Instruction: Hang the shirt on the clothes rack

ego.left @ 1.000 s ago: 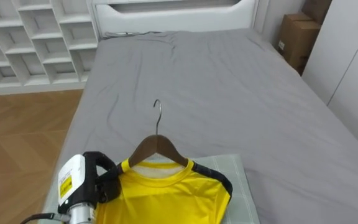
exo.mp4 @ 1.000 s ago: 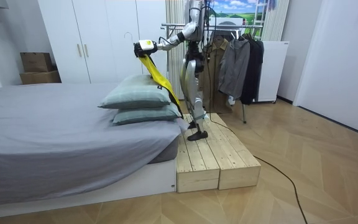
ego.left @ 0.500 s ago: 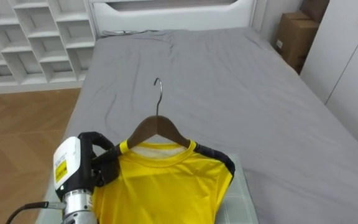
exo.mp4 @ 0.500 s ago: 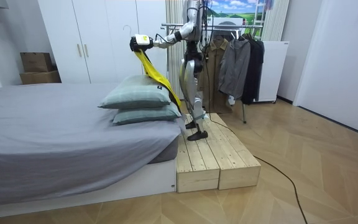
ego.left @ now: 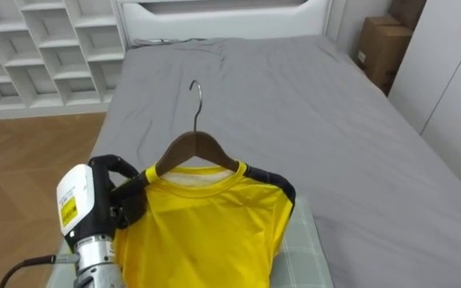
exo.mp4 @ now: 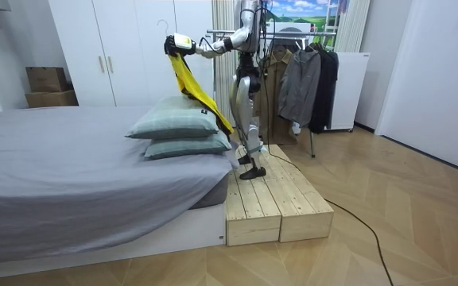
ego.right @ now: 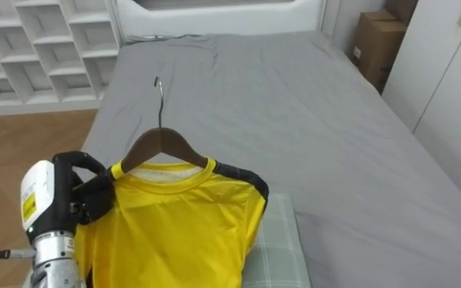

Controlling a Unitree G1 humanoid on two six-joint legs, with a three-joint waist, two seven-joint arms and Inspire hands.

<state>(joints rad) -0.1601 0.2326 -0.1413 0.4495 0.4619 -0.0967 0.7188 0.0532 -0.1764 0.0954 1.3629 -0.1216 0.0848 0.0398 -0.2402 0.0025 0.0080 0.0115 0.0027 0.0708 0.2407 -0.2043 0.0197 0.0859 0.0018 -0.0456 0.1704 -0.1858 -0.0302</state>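
A yellow shirt [ego.left: 206,224] with dark shoulder trim hangs on a wooden hanger [ego.left: 194,148], whose metal hook [ego.left: 196,92] points up. My left hand [ego.left: 122,200] is shut on the hanger's left end at the shirt's shoulder. It holds shirt and hanger up over the foot of the bed. In the room view I stand on a wooden platform [exo.mp4: 269,199] at the bed's end. There my left hand [exo.mp4: 180,44] is raised at chest height, and the shirt [exo.mp4: 191,87] trails down towards the pillows.
The grey bed [ego.left: 294,104] stretches ahead, with a green pillow [ego.left: 298,256] under the shirt. A white shelf unit [ego.left: 38,48] stands at far left, a cardboard box [ego.left: 384,48] and wardrobe [ego.left: 454,80] at right. A clothes rack [exo.mp4: 293,71] with dark garments stands behind me.
My left hand has lifted the hanger and shirt higher and a little to the left; the shirt now hangs further off the pillows.
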